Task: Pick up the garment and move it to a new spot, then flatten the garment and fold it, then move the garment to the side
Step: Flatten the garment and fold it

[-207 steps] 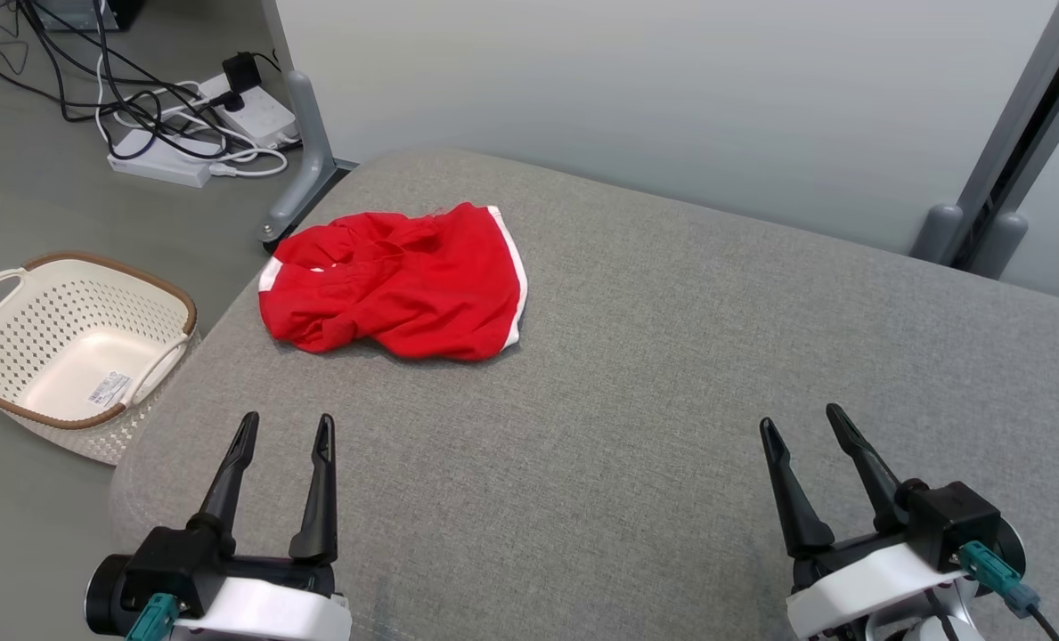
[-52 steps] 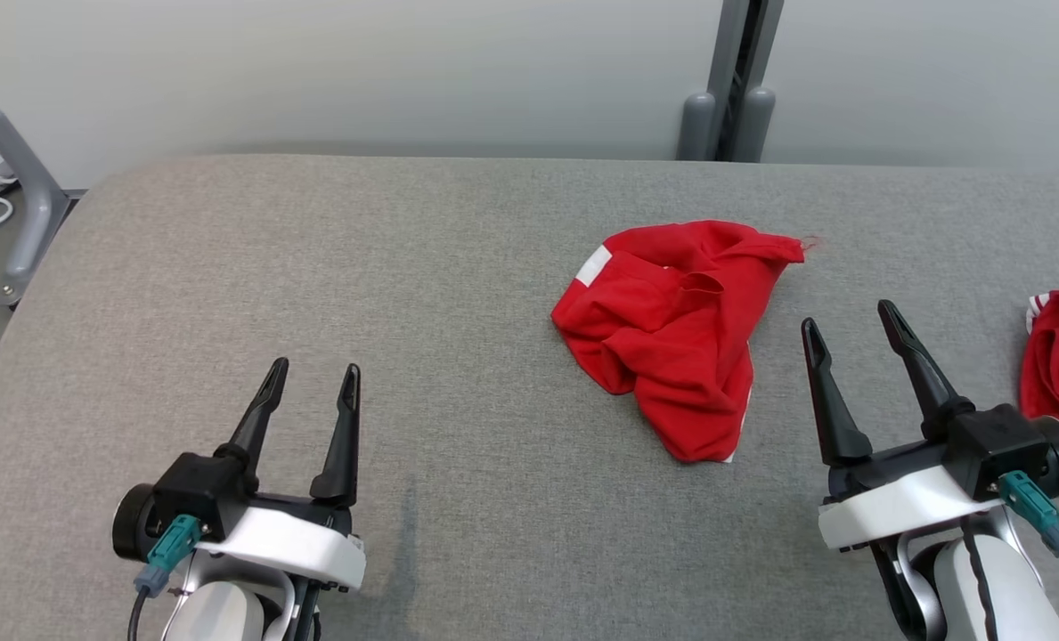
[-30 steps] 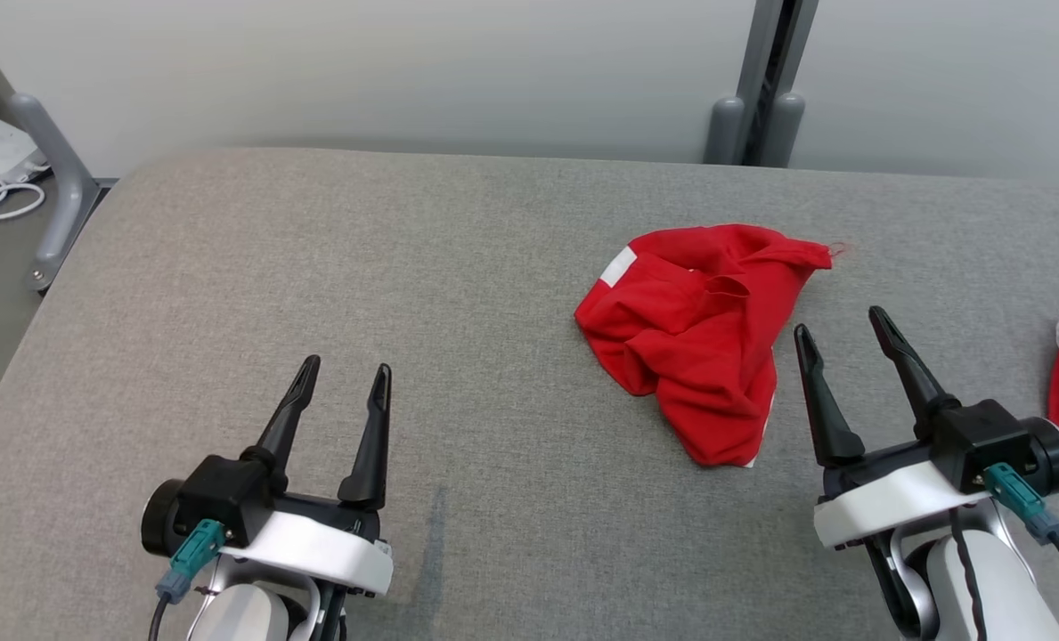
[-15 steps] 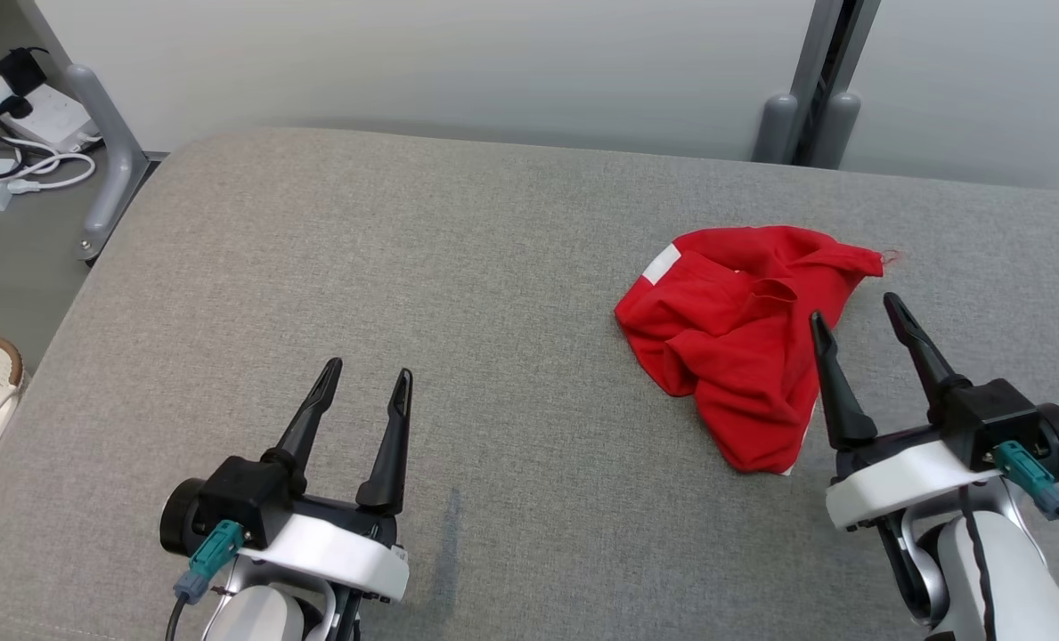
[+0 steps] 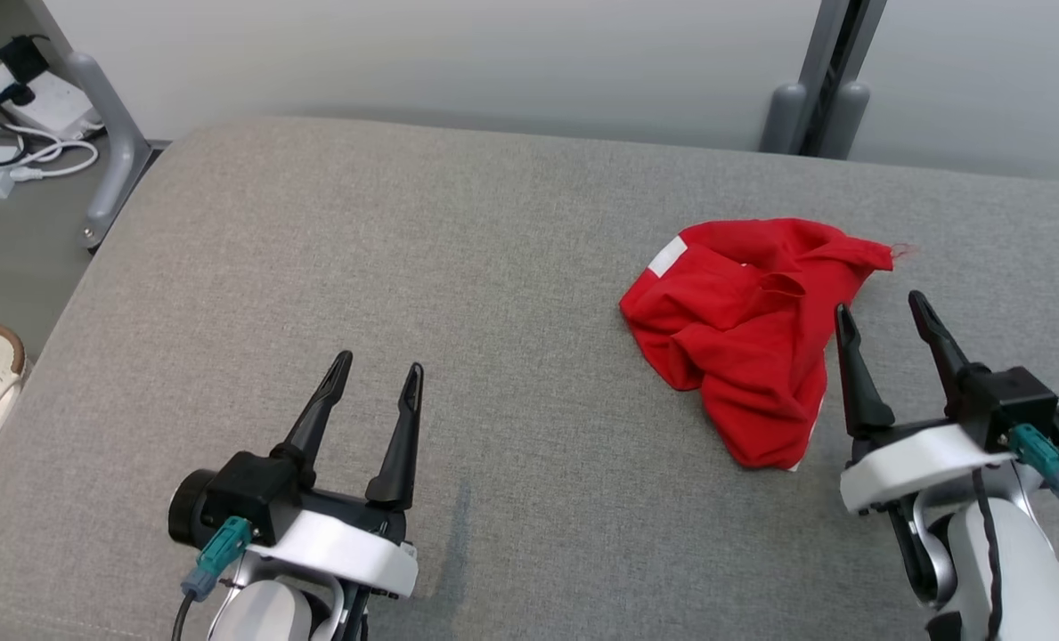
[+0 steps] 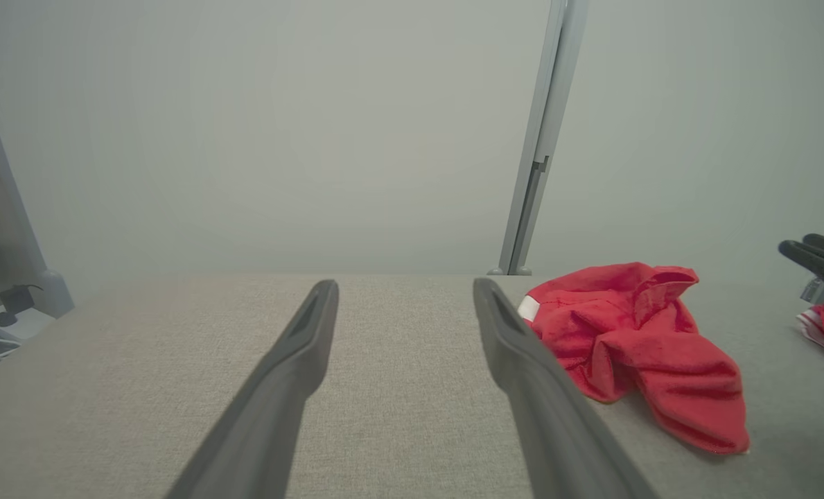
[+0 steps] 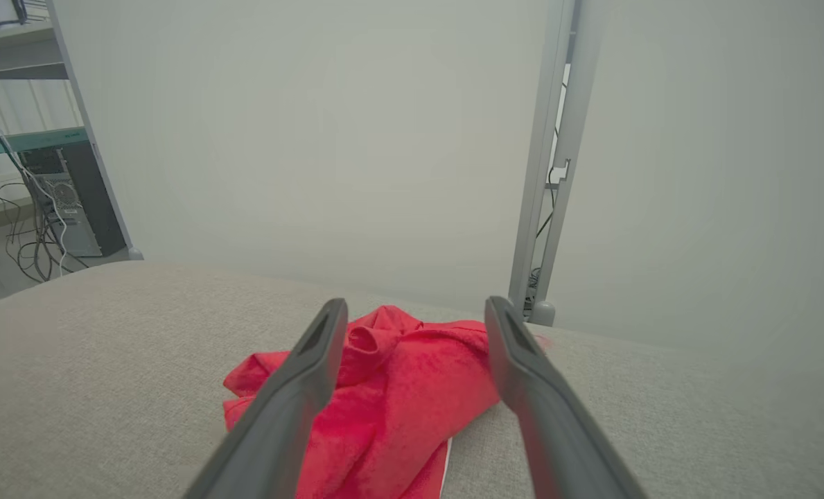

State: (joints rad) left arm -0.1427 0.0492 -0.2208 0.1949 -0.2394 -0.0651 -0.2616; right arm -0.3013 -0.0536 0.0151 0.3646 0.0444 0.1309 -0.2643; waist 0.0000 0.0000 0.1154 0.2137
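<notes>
Head view: pickup step, my right pincer (image 5: 878,303) wide, empty; red garment (image 5: 743,338) at ten o'clock. Reach, then pinch.

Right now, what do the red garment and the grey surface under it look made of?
Garment: soft matte cloth, perhaps cotton or polyester jersey; it slumps in loose crumpled folds, with white trim. Surface: grey woven upholstery, matte; fine weave shows, and rounded edges suggest padding.
</notes>
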